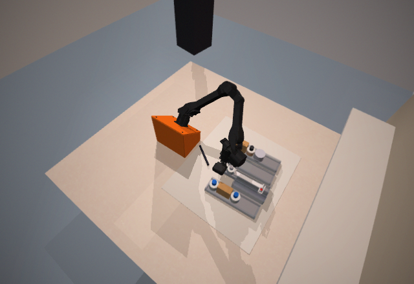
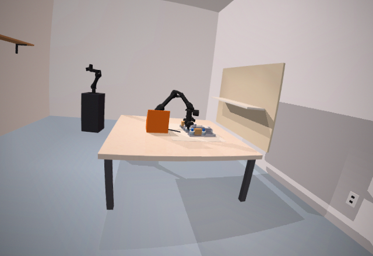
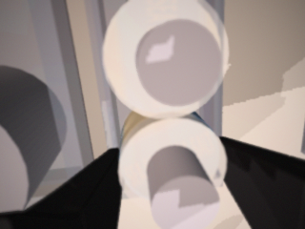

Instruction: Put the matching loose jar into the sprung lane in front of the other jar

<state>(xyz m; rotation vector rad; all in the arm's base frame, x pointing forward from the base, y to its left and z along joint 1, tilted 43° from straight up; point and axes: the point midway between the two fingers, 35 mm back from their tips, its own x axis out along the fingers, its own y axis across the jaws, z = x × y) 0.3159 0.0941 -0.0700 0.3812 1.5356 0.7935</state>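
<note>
My gripper (image 1: 224,168) (image 2: 188,127) (image 3: 167,152) is shut on a white jar (image 3: 135,164) with a grey cap, one finger on each side, at the front end of the sprung lane. A matching white jar (image 3: 119,52) (image 1: 231,169) with a grey cap stands in the lane directly behind it. In the wrist view the two rims meet; whether the bodies touch and the exact height of the held jar's base cannot be told. A white strip (image 1: 248,180) with a red mark runs back along the lane. The pusher plate and front stop are hidden.
The near lane holds blue-capped jars (image 1: 213,184) (image 1: 235,196) and a tan box (image 1: 224,190). The far lane holds another tan box (image 1: 245,145), a black-capped jar (image 1: 251,150) and a wide lilac jar (image 1: 260,154). A black stick (image 1: 204,155) lies near the orange base block (image 1: 172,138) (image 2: 157,121).
</note>
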